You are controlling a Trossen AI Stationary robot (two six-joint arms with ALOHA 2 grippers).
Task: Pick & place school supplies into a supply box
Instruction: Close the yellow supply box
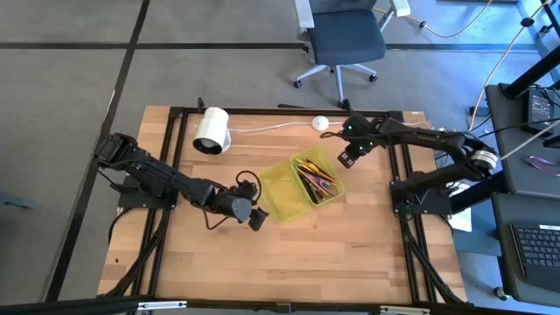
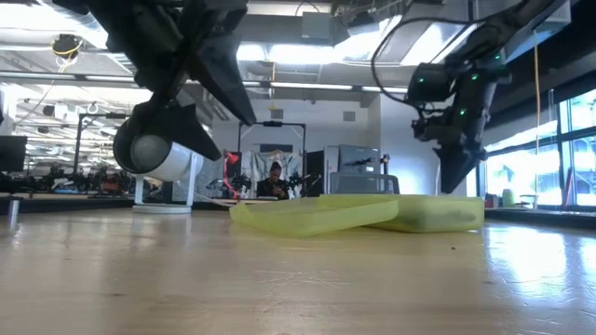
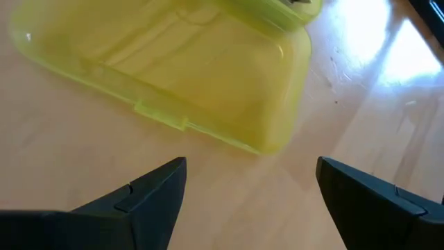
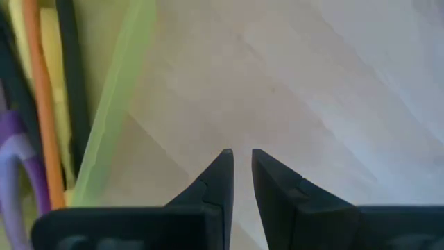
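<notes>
The yellow-green supply box [image 1: 297,185] lies open on the wooden table. Its empty half [image 3: 180,69] rests flat toward the left. The other half holds the school supplies [image 1: 317,179]: orange, yellow and black pens [image 4: 41,104] and a purple scissors handle [image 4: 12,156]. My left gripper [image 1: 254,214] hovers open just left of and nearer than the empty half, pointing slantwise down at it, with nothing between its fingers [image 3: 251,167]. My right gripper [image 1: 347,159] is nearly shut and empty [image 4: 241,153]. It points down above bare wood just right of the box's filled half.
A white lamp [image 1: 212,129] stands at the far left of the table, and a small white puck [image 1: 320,123] on a cable lies at the far edge. Black frame rails [image 1: 175,140] run along both table sides. Bare wood [image 1: 289,262] stretches toward the near edge.
</notes>
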